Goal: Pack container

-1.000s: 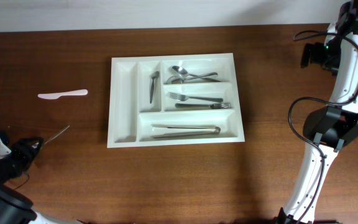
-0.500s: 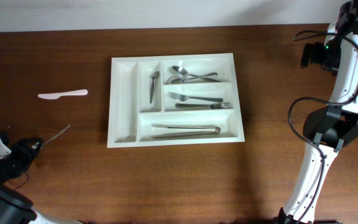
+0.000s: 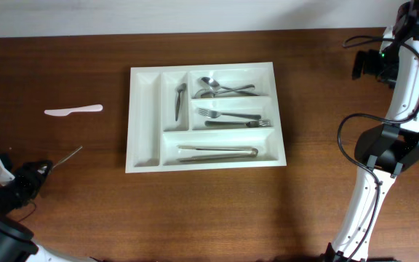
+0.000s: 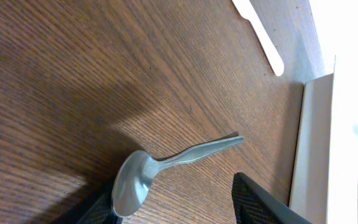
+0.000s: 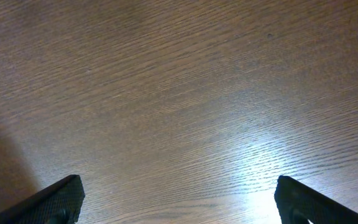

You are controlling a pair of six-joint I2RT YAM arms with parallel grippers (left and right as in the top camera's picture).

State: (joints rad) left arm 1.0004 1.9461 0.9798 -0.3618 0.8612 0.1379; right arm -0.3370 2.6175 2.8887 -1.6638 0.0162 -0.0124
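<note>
1. Straddling the bowl end of a metal spoon (image 4: 166,165), the left gripper (image 4: 174,196) stands with its jaws apart and nothing clamped. The bowl lies flat on the table (image 4: 73,74), hard by one finger and far from the other. Whether it touches that finger cannot be told.
2. Hazard at the fingers: closing from this offset would probably bring the nearer finger to the bowl first. The spoon might then slide or spin on the smooth wood instead of being pinched. The thin, curved bowl could also slip out from between the pads.
3. Hazard along the handle: the handle runs away from the fingers toward the container. Held by the bowl alone, the long handle would likely droop or swing in transit and could strike the tray wall.
4. Farther ahead and off to one side lies a white plastic knife (image 3: 73,110), well apart from the spoon. A spoon swept outward might reach it.
5. Beyond the handle tip sits the container (image 3: 144,116), well ahead of the gripper. Its inner compartments hold spoons (image 3: 220,89), forks (image 3: 231,116) and tongs (image 3: 217,152). The narrow compartment nearest the gripper is bare. A tilted release could leave the spoon across a divider.
6. Beyond the container's far side, the right gripper (image 5: 179,186) hangs over bare wood, jaws wide and holding nothing.
</note>
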